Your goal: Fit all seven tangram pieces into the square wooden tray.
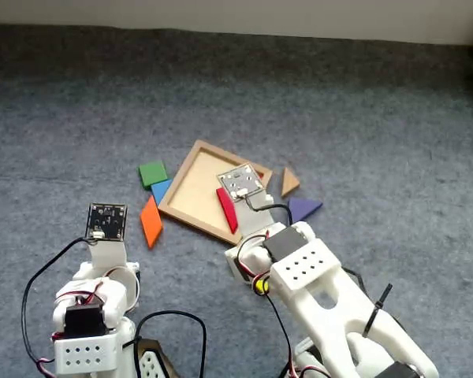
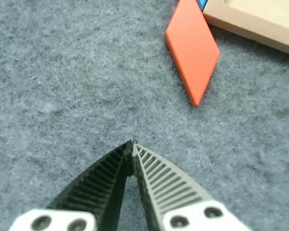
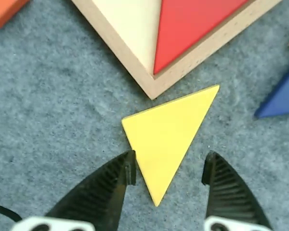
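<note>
Where a corner of the square wooden tray [image 3: 183, 72] sits on the grey carpet, yellow triangle [image 3: 168, 120] lies flat just beside it, thin strip of carpet between. Shorter edge faces the tray corner; long axis runs from that edge to a narrow tip, which points back at the right gripper [image 3: 169, 167]. Right gripper part open, one finger either side of that tip, nothing gripped; contact with the piece cannot be told. Left gripper [image 2: 131, 147] pressed fully together, tips meeting, nothing in it, over bare carpet. Orange parallelogram [image 2: 192, 48] lies ahead of it, just beside the tray's outer wall, long axis pointing out over the carpet. Tray holds a red triangle [image 3: 192, 24] flat against one wall, light wood floor showing beside it. Outside the tray, flat on carpet: green square [image 1: 152, 173] and blue piece [image 1: 159, 190] by one side, tan triangle [image 1: 288, 181] and dark blue triangle [image 1: 303, 208] by the opposite side.
</note>
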`<state>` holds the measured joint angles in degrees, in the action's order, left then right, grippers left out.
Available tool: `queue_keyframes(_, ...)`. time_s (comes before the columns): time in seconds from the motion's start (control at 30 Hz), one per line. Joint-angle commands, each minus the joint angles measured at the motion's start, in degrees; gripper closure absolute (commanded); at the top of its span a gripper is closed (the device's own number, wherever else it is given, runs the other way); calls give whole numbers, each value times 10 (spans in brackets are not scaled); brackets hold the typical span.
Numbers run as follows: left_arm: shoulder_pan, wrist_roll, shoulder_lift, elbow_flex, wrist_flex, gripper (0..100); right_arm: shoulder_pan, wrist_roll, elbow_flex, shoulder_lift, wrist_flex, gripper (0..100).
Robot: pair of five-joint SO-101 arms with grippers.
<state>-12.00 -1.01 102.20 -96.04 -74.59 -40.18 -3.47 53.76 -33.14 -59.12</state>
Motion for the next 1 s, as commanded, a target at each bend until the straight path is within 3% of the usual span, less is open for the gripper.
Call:
queue_keyframes(0.0,-3,4,5,-12,-4,994,4,1,-13,-17,-2,735)
queue_keyframes(0.13,-3,4,5,-12,-4,994,-5,-67,-64,40,-7,627)
queue_keyframes(0.5,-3,4,5,-12,-4,994,-36,-70,-187,255,-7,627)
queue_keyframes(0.97,-3,4,5,-12,-4,994,-39,-103,-194,276,-3,627)
